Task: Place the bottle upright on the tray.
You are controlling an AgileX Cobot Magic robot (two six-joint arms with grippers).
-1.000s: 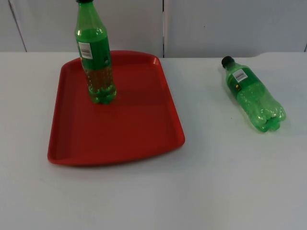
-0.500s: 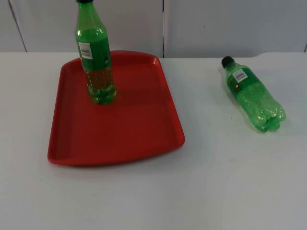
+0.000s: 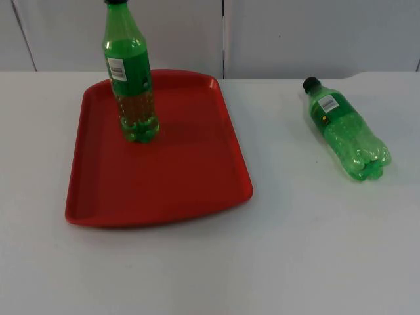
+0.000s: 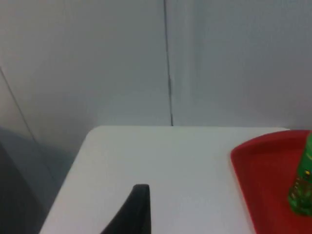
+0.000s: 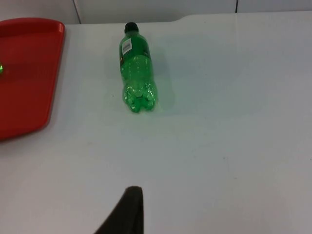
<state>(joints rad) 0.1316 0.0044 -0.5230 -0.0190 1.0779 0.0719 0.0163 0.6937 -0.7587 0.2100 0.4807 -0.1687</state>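
A green plastic bottle (image 3: 344,128) with a black cap lies on its side on the white table, right of the red tray (image 3: 184,177). Its cap points toward the wall. A second green bottle (image 3: 131,79) stands upright on the tray's far left part. My left gripper (image 4: 139,209) hangs high up, well back from the table's far left corner, with the tray (image 4: 263,165) and the standing bottle (image 4: 303,185) off to its side. My right gripper (image 5: 127,209) waits well back from the lying bottle (image 5: 136,68), whose base faces it. Neither gripper holds anything.
The grey partition wall (image 3: 295,33) closes the table's far side. The table's edge (image 4: 68,180) runs to the left of the left gripper. Bare white table top (image 3: 315,249) lies between the tray and the lying bottle and in front of both.
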